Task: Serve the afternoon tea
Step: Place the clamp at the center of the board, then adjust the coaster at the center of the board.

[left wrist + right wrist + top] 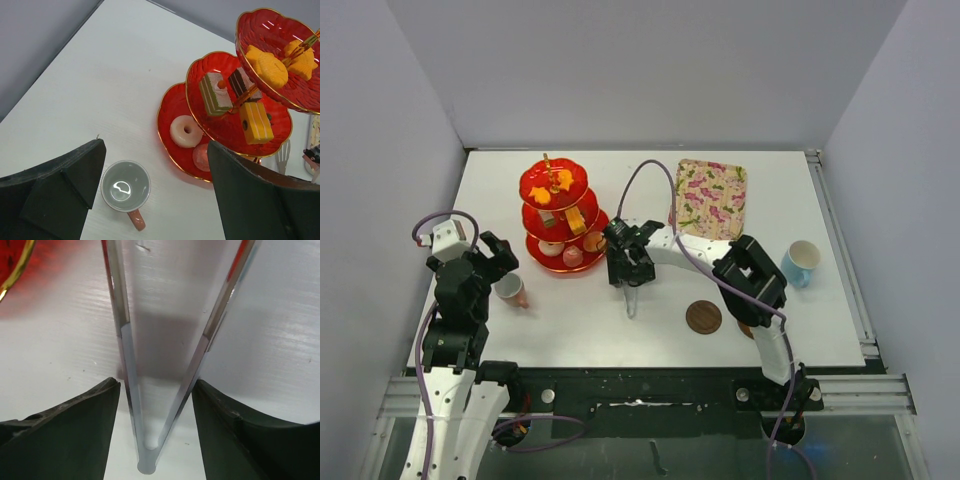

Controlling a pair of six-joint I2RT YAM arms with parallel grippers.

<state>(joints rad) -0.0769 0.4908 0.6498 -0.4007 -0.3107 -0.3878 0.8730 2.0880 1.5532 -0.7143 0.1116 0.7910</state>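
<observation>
The red three-tier stand with a gold handle holds small cakes and sweets; it also shows in the left wrist view. The pink cup stands on the table left of it, and appears empty in the left wrist view. My left gripper is held open and nearly level, high up beside the cup. My right gripper points down and is opening around the two arms of metal tongs, which are still spread in a V. A brown saucer lies in front. The light-blue cup stands at the right.
A floral patterned tray lies at the back right. A second brown saucer is mostly hidden under the right arm. White walls enclose the table on three sides. Purple cables loop off both arms.
</observation>
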